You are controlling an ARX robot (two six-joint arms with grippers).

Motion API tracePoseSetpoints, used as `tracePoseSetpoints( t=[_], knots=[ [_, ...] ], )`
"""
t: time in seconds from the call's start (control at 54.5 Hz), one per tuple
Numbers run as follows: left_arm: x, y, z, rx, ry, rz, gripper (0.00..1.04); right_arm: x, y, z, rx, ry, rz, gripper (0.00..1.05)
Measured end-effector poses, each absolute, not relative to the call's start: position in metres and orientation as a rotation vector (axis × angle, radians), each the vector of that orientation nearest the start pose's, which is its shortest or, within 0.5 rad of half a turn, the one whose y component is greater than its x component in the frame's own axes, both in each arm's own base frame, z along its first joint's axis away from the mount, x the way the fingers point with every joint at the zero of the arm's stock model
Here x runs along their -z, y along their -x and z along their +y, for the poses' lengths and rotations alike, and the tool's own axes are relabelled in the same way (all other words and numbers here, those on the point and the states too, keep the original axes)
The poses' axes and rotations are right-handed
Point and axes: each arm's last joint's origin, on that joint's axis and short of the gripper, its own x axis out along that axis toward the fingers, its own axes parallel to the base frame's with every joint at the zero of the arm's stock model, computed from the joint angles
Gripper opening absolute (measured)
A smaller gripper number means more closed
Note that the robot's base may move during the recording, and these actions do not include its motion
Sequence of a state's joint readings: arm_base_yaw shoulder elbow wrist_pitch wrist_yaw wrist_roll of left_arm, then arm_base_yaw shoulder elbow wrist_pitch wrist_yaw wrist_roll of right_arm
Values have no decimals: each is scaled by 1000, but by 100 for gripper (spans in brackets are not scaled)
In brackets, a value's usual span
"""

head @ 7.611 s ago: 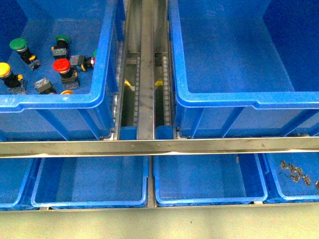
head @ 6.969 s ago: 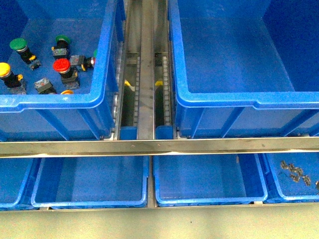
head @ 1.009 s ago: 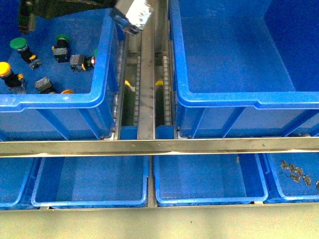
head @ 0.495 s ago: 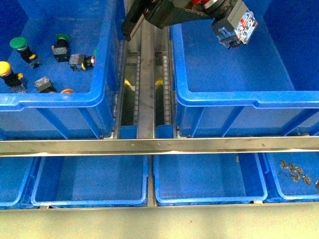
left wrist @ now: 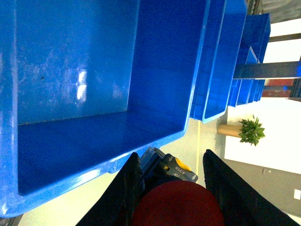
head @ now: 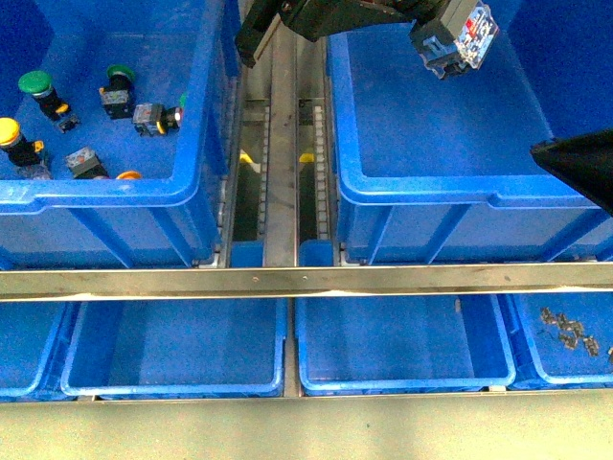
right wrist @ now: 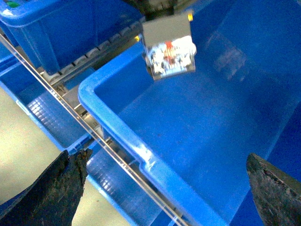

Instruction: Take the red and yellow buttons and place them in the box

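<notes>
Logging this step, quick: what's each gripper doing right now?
Left gripper: shut on the red button, over the box.
Right gripper: open, holding nothing.

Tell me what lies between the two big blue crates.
In the front view, a steel roller track runs between the button crate and the box.

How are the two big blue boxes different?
The left box has buttons lying in it; the right box has none. The left gripper holds a red button over the right box, not over the left box. Both are deep, blue and thick-rimmed.
</notes>
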State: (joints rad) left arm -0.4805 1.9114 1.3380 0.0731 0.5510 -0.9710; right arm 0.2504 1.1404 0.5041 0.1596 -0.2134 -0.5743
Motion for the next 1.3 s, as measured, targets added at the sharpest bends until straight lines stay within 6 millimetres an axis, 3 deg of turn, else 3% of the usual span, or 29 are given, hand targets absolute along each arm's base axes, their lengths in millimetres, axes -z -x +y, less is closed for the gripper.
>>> tracePoseSetpoints(
  t=[0.165, 0.385, 0.807, 0.88, 1.119, 1.302],
  knots=[
    [-226, -371, -212, 681, 879, 971, 33, -209, -241, 72, -614, 661, 245, 99],
    [-229, -371, -209, 684, 881, 962, 33, -203, -275, 88, -662, 757, 229, 99],
    [-227, -373, -203, 677, 888, 964, 33, -206, -293, 117, -743, 763, 208, 99],
    [-227, -373, -203, 678, 888, 965, 33, -206, -293, 118, -749, 756, 213, 89],
    [-227, -374, -201, 676, 889, 962, 33, -207, -295, 118, -737, 737, 224, 37],
    [-227, -374, -201, 674, 886, 959, 33, -208, -295, 118, -733, 717, 230, 34]
  ],
)
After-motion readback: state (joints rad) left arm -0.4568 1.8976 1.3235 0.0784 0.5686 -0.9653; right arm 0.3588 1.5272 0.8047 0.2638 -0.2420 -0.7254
